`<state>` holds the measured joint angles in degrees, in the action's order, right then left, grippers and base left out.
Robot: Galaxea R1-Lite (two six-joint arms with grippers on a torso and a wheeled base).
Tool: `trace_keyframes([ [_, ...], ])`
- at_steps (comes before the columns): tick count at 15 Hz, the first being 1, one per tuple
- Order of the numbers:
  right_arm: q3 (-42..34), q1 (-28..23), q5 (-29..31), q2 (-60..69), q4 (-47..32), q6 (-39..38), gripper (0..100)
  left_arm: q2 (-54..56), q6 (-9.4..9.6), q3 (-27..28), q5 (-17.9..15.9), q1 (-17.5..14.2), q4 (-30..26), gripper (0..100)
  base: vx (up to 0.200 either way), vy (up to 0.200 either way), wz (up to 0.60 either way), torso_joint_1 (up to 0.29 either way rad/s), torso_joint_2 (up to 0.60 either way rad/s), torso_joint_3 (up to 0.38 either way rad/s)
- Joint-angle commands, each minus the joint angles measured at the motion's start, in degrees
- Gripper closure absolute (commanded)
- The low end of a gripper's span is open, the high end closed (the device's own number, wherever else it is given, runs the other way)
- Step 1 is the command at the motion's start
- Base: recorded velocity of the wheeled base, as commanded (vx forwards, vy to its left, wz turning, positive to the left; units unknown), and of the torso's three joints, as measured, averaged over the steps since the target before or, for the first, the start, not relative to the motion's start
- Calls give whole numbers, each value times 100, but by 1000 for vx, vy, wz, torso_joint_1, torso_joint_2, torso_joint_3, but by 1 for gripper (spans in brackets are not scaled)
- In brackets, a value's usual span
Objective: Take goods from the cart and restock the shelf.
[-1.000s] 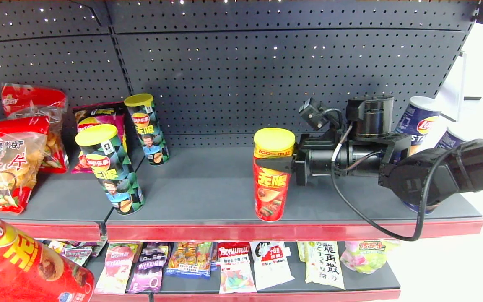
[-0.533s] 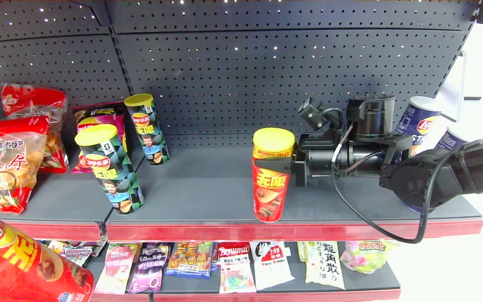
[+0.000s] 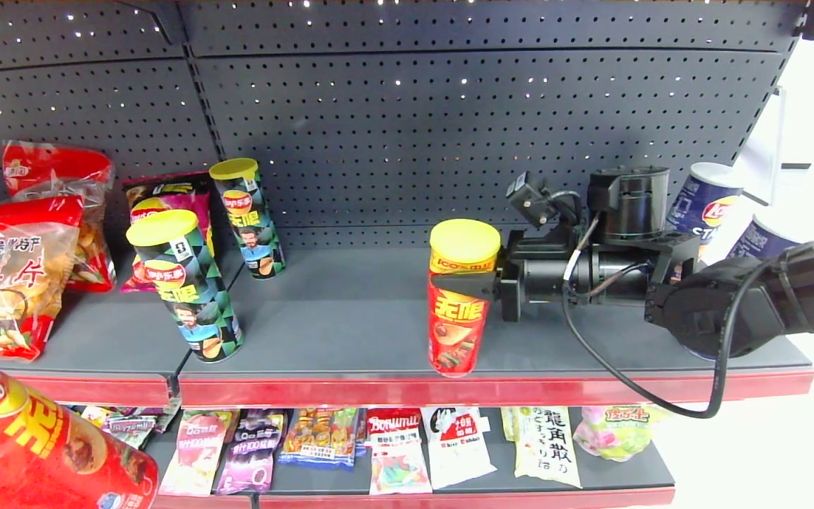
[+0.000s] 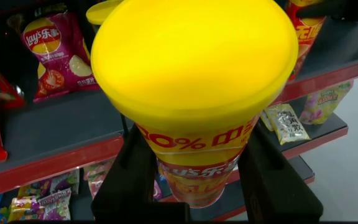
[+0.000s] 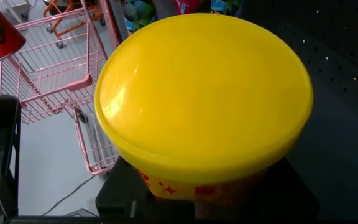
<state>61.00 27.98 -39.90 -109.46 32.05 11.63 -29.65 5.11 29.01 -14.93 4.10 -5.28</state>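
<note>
A red chip can with a yellow lid (image 3: 458,304) stands at the front middle of the grey shelf (image 3: 350,311), leaning slightly. My right gripper (image 3: 474,283) comes in from the right and is shut on its upper part. The right wrist view looks onto this lid (image 5: 204,93), with dark fingers (image 5: 123,193) beside it. A second red can (image 3: 32,445) sits low at the near left, in front of the shelf. Its yellow lid (image 4: 194,81) faces the left wrist camera, and my left gripper (image 4: 197,174) is shut around its body.
Two green-patterned cans (image 3: 184,286) (image 3: 248,215) and snack bags (image 3: 18,276) stand on the shelf's left part. Blue cans (image 3: 707,205) stand at its right end behind my right arm. Packets (image 3: 393,452) line the lower shelf. A pink cart (image 5: 61,81) stands behind.
My right arm has dipped slightly and edged right, and the can it holds leans a little more. The left arm and its can have kept still.
</note>
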Motion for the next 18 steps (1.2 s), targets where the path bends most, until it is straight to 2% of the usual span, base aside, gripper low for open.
trace_keyframes([
  [1,-27,-3,0,-23,-6,59,0,12,-1,-1,-1,3,1,100,0,0,0,0,0,0],
  [7,-124,-99,149,74,12,32,0,3,-1,8,-10,3,1,100,0,0,0,0,0,0],
  [15,-1583,-486,316,1216,29,24,0,-24,-1,-27,-89,3,9,100,0,0,0,0,0,0],
  [18,-2233,-548,439,2104,21,32,0,-24,-80,-45,-133,3,9,100,0,0,0,0,0,0],
])
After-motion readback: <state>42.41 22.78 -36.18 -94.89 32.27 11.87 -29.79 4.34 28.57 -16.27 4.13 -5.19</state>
